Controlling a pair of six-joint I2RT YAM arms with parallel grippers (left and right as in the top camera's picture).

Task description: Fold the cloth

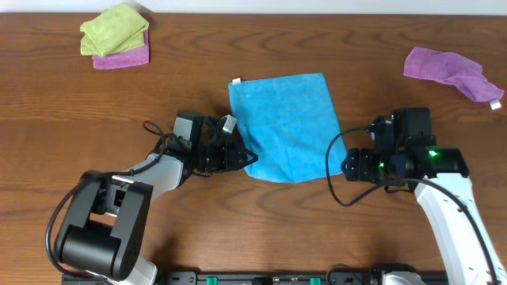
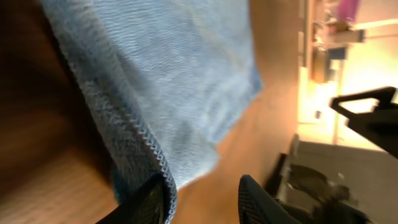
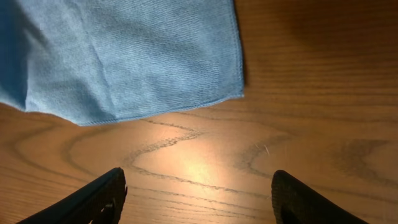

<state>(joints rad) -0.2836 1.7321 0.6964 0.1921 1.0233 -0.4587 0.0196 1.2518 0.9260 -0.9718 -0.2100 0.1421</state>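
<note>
At 8 o'clock of the cloth [image 1: 287, 123], left gripper [image 1: 244, 155] part-open beside the hem, seemingly placed for a corner pinch; right gripper [image 1: 349, 165], at 4 o'clock, wide and empty.

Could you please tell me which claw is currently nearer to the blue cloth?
Left. The left claw sits at the lower left edge of the cloth, one finger at its hem. The right claw is off its lower right corner, with bare wood between.

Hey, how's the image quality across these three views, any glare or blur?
Overhead view: even light, sharp cloth. Left wrist view: cloth soft-focused up close, background at right blown out. Right wrist view: crisp weave, a glare patch on the table.
</note>
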